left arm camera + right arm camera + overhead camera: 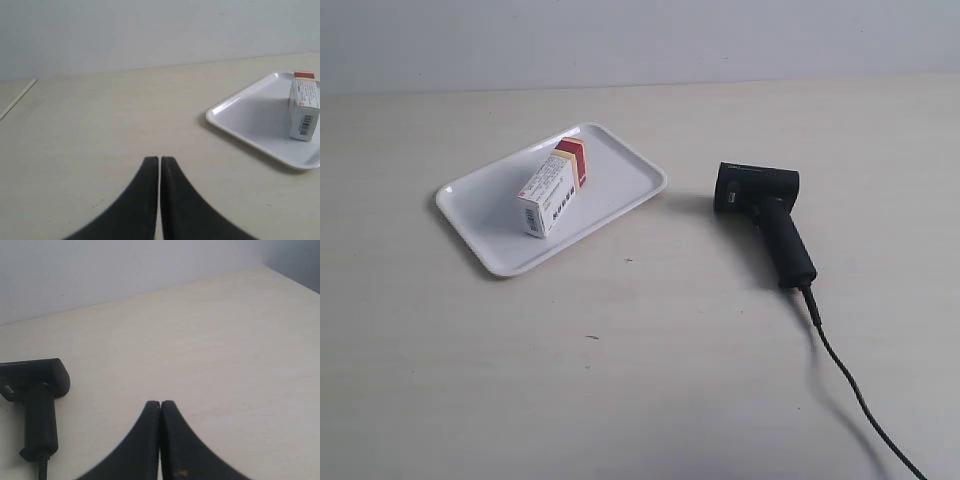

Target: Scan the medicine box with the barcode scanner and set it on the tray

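Observation:
The medicine box (552, 187), a small white carton with a red and tan end, lies inside the white tray (620, 165) in the exterior view. The left wrist view shows the same box (303, 106) standing in the tray (250, 117), its barcode facing the camera. The black barcode scanner (766, 210) lies on the table to the tray's right, cable trailing toward the front; it also shows in the right wrist view (36, 390). My left gripper (160, 159) is shut and empty, well apart from the tray. My right gripper (160, 403) is shut and empty, well apart from the scanner.
The scanner's thin black cable (860, 395) runs across the table to the exterior view's lower right. A pale wall (640, 40) backs the beige table (620, 380). Neither arm appears in the exterior view.

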### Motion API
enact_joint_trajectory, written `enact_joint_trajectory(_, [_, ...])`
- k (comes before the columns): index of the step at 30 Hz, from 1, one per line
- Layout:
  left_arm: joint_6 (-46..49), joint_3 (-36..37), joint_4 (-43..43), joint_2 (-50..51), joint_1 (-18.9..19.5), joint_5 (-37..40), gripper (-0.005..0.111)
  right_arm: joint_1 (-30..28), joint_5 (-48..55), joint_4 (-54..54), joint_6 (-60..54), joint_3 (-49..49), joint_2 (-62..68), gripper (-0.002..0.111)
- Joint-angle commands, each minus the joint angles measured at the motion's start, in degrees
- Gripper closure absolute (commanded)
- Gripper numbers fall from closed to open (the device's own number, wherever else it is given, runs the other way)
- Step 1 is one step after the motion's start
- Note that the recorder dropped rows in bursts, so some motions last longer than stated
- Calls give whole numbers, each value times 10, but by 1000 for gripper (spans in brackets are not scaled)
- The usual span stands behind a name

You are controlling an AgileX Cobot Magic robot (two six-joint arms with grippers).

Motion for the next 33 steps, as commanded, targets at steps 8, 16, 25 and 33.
enact_joint_trajectory(8, [0,2,-5,-3,0,-4,103,-3,-8,-2,-1,2,2,108])
enact_joint_trajectory(16, [0,2,-35,-3,0,-45,103,-3,-13,-2,-1,2,2,108])
enact_joint_trajectory(25, [-120,2,-253,-3,0,-272,103,-3,-47,-2,142,2,2,108])
enact_joint_trajectory(33, [-277,-169,45,314,0,-311,107,-3,-227,-5,195,2,2,108])
